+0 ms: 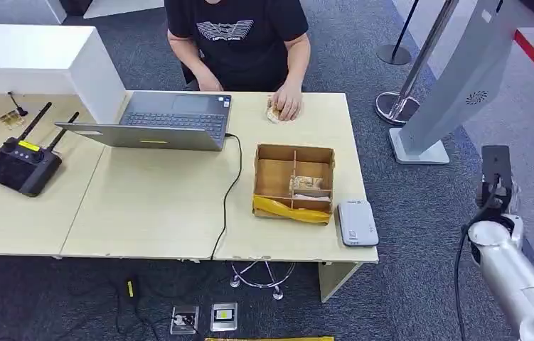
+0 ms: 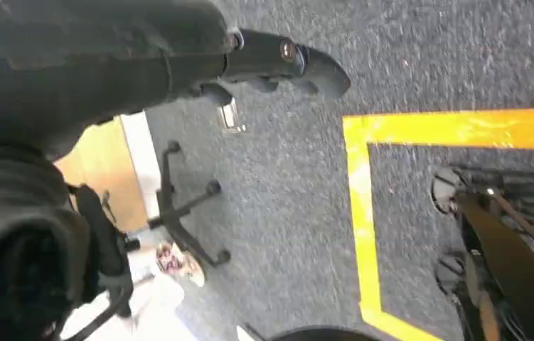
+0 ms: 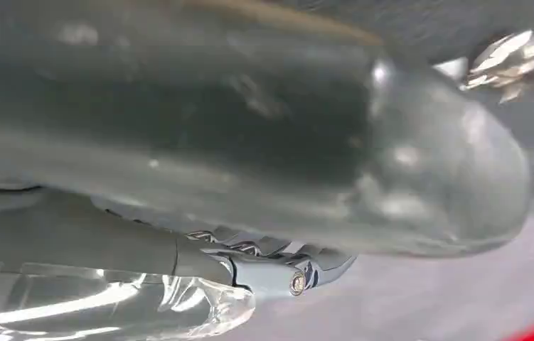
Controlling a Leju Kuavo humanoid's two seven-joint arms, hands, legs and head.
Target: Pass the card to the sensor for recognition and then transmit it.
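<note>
Head view: the right arm (image 1: 516,273) rises off the table's (image 1: 164,206) right end. The grey sensor (image 1: 357,222) lies at the table's front right corner, beside the divided cardboard box (image 1: 294,182); a card (image 1: 307,185) sits in 1 compartment. Left wrist view: the left hand (image 2: 278,60) hangs over carpet, fingers apart, empty. Right wrist view: the right hand (image 3: 363,163) is blurred and close; I cannot tell its grip.

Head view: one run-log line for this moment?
stage: pre-grasp | card box: on desk | sensor: desk edge, beside box | right hand: off desk, raised | person's hand: on desk
</note>
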